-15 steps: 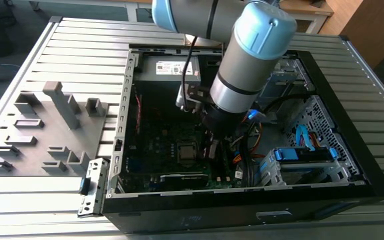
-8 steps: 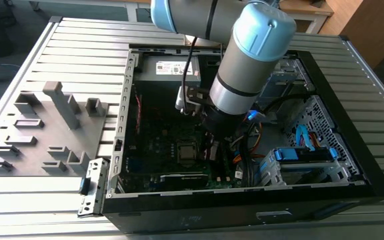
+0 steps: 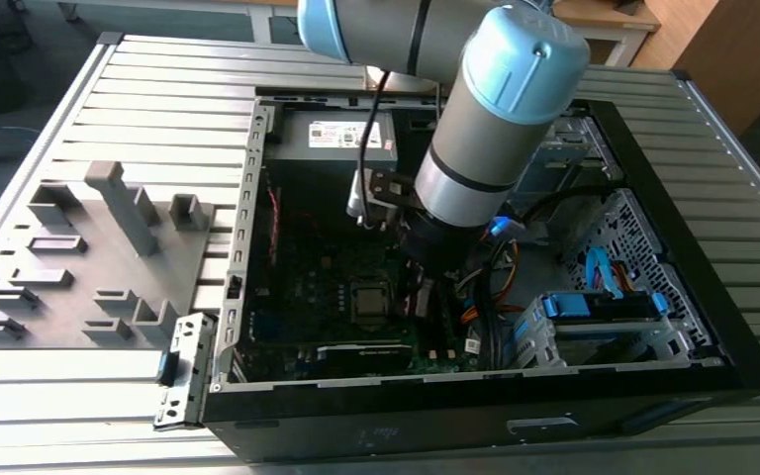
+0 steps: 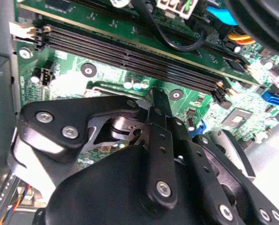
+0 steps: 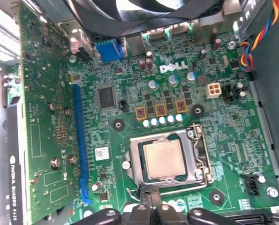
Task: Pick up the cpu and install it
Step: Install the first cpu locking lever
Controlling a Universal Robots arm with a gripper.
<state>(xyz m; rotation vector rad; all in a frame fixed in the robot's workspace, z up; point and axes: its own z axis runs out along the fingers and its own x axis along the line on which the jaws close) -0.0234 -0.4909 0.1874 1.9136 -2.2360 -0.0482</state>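
My arm (image 3: 486, 148) descends into the open computer case (image 3: 697, 267), centre of the exterior view, above the green motherboard (image 5: 214, 140). The cpu (image 5: 164, 158), a pale square chip, lies flat inside the silver socket frame (image 5: 195, 164), lower centre of the first wrist view; in the exterior view it appears as a small square (image 3: 368, 296) just left of my wrist. My gripper (image 4: 156, 101) sits just above the board beside that frame, holding nothing; its fingers are fully shut. Black memory slots (image 4: 130, 58) cross the upper part of the second wrist view. A grey fixture tray (image 3: 90, 257) occupies the exterior view's left.
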